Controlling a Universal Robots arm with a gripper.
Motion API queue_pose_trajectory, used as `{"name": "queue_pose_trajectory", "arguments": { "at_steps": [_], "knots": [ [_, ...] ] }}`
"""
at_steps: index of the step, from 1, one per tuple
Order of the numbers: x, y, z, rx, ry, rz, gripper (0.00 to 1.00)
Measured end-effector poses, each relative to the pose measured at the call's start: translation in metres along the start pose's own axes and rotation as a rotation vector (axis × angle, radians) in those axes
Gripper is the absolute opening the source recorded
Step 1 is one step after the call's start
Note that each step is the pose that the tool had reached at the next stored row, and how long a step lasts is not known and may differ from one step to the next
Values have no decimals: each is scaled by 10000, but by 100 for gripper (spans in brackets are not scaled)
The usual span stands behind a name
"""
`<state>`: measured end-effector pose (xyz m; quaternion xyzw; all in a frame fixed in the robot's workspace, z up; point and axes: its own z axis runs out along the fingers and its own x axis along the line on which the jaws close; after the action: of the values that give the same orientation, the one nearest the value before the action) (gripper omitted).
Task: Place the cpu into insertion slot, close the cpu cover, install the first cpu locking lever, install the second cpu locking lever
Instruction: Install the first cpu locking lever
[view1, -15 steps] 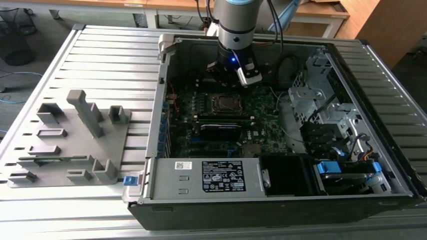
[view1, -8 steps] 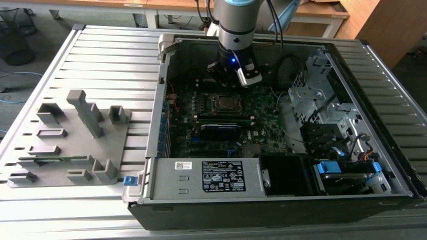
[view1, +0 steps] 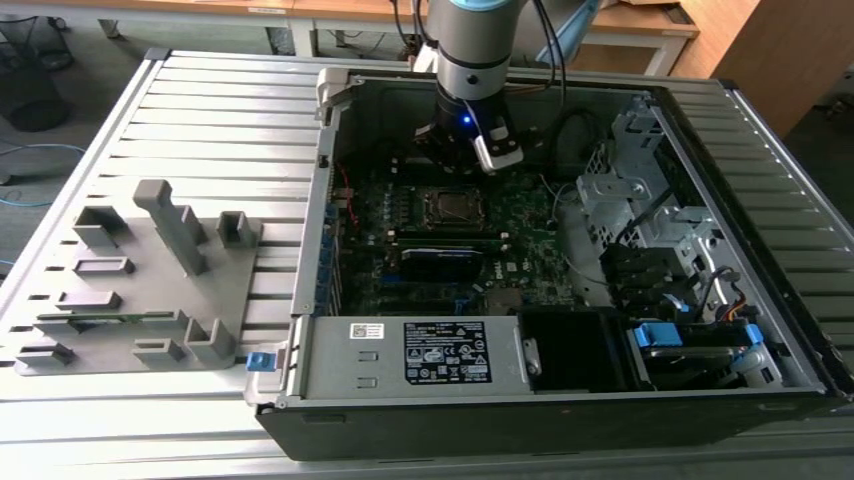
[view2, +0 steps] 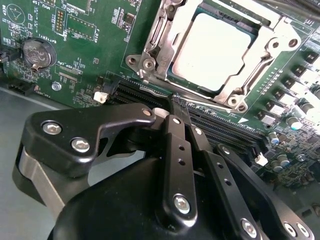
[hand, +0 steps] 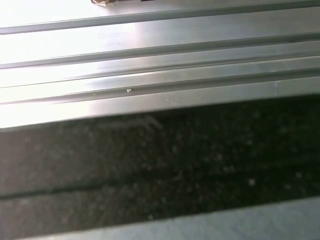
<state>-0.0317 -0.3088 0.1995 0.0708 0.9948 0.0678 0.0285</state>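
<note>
Closest to us in the exterior view is the ribbed metal table (view1: 107, 430). On it sits an open computer case (view1: 534, 425). A grey holder tray (view1: 134, 300) lies beside the case, on the exterior view's left.

Inside the case, the nearest thing is the power supply box (view1: 434, 352) with its white label. A bit farther in, a black block (view1: 441, 262) sits on the green board (view1: 534, 240).

Just past the block is the insertion slot (view1: 429, 206). In the second wrist view we see the cpu (view2: 212, 47) lying in that slot, pale and flat. The cpu cover (view2: 156, 42) lies down around it, and the chip shows through the cover's window.

Past the slot, the gripper (view2: 180, 115) hangs over the board, close to the slot. Its two black fingers (view2: 177, 150) are pressed close together, and nothing is held between them. In the second wrist view the tips sit in front of some long black slots (view2: 135, 92), near the cover's corner. We cannot tell if the tips touch anything.

The arm (view1: 470, 40) goes up from there. Farthest away are wooden desks (view1: 641, 20).
</note>
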Motion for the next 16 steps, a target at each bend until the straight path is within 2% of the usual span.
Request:
{"name": "queue_pose_trajectory", "arguments": {
  "at_steps": [5,12,14,15,16],
  "knots": [
    [0,1,1,14,-41,299,10],
    [0,1,0,18,-39,326,10],
    [-2,2,2,38,99,343,10],
    [-1,1,0,48,136,347,10],
    [-1,1,0,49,141,350,10]
  ]
}}
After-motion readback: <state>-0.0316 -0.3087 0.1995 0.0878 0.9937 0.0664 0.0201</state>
